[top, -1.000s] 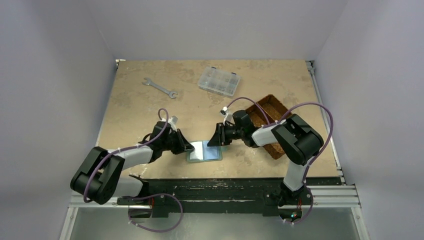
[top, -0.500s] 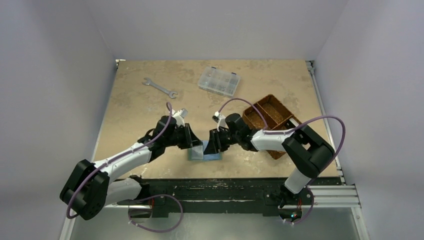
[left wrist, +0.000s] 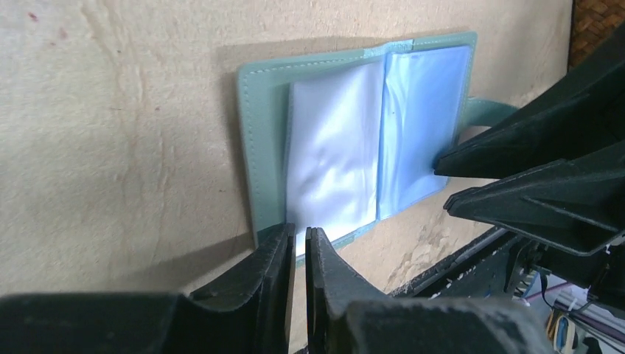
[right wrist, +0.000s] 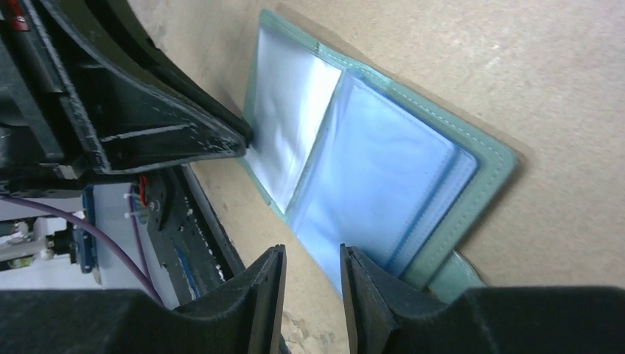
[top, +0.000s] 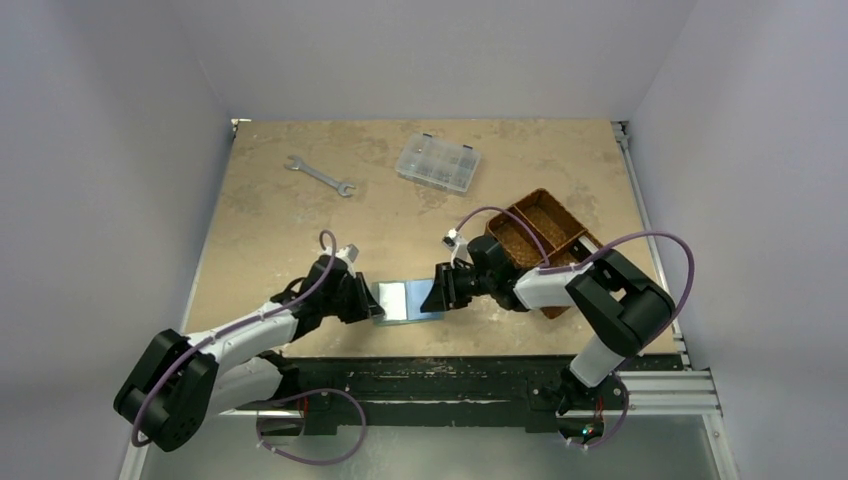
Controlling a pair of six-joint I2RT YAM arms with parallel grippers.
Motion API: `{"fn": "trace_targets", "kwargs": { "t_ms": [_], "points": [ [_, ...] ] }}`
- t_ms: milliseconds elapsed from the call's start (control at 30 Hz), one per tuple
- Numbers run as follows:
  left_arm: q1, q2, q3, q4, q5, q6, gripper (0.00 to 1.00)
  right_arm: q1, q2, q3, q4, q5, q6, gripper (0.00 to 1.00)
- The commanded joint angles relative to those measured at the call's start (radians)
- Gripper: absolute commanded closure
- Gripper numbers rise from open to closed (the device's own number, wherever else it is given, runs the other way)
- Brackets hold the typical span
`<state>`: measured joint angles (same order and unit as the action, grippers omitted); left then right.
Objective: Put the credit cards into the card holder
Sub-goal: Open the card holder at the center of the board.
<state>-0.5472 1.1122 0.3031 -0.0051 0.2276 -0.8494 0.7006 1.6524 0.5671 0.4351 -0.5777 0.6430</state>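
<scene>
The sage-green card holder (top: pixel 408 300) lies open and flat near the table's front edge. Its left half holds a whitish pocket (left wrist: pixel 332 147) and its right half pale blue clear pockets (right wrist: pixel 383 169). I cannot tell if the whitish pocket holds a card, and no loose credit card shows. My left gripper (top: pixel 375 308) is shut to a thin slit with nothing between, its tips (left wrist: pixel 300 232) at the holder's left edge. My right gripper (top: pixel 432 298) is open and empty, its tips (right wrist: pixel 313 251) at the edge of the blue pockets beside the strap tab (right wrist: pixel 453 276).
A brown woven divided basket (top: pixel 545 235) stands behind the right arm. A clear compartment box (top: pixel 438 163) and a wrench (top: pixel 320 175) lie at the back. The black front rail (top: pixel 450 370) runs just below the holder.
The holder, already open on the table half a second ago, still lies flat and open. The left gripper has drawn back left and low; the right gripper has shifted slightly right.
</scene>
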Motion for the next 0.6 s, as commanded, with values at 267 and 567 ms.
{"fn": "trace_targets", "kwargs": {
  "t_ms": [267,567],
  "points": [
    [0.003,0.032,0.248,0.035,0.083,0.017,0.8,-0.013,-0.019,0.182,-0.151,0.012,-0.039,0.55],
    [0.003,0.116,0.122,0.094,0.007,0.022,0.8,-0.056,0.101,0.125,-0.061,0.0,-0.03,0.55]
  ]
}}
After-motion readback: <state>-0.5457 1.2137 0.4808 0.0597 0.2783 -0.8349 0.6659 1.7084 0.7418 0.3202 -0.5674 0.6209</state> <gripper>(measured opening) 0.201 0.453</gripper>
